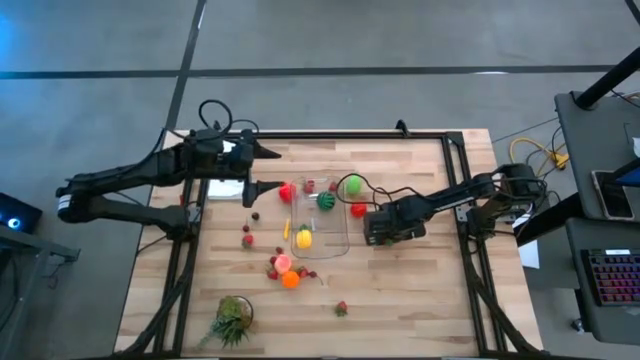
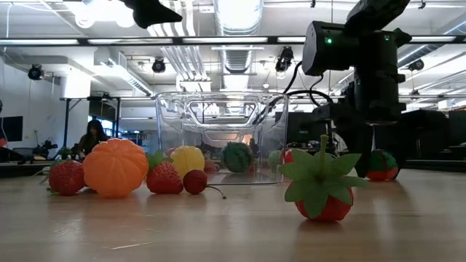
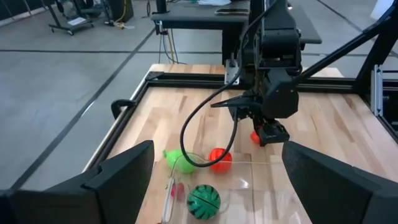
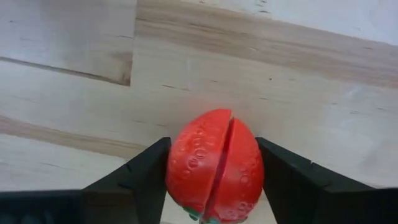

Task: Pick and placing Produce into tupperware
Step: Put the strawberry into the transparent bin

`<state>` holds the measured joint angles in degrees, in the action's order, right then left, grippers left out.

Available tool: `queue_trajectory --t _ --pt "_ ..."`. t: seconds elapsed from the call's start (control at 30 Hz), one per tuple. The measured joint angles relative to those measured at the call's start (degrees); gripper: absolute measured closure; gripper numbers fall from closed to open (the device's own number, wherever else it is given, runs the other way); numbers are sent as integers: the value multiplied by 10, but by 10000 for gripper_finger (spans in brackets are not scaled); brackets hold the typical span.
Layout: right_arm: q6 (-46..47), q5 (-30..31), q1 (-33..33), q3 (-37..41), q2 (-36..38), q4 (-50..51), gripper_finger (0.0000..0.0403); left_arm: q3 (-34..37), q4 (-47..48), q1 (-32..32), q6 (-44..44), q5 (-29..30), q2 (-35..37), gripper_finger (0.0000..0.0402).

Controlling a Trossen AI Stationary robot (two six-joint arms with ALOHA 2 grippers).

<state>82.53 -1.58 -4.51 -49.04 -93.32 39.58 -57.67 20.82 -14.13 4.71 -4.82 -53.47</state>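
Between the right fingers [image 4: 140, 171], a red strawberry [image 4: 214, 165].

I see the clear tupperware [image 2: 222, 138] on the surface [image 2: 218, 225]. An orange piece [image 2: 115, 168] and strawberries [image 2: 164, 178] lie in front.

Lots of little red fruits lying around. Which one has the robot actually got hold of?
The red strawberry just outside the tupperware, between the right gripper fingers. The other red pieces lie loose on the table or in the tupperware with no gripper touching them.
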Motion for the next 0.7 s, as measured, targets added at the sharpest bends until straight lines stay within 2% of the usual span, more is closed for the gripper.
queue_trajectory --t 0.2,0.37,0.53,0.7 --pt "0 -5 0 -1 32 -39 204 0 -5 0 0 1 -12 63" --pt "9 29 0 -11 79 -50 202 0 -9 0 0 2 -12 63" --pt "-74 103 2 -63 120 -79 200 0 -5 0 -15 2 -4 63" --pt "-190 126 19 -140 113 -123 200 0 9 0 -29 0 5 63"
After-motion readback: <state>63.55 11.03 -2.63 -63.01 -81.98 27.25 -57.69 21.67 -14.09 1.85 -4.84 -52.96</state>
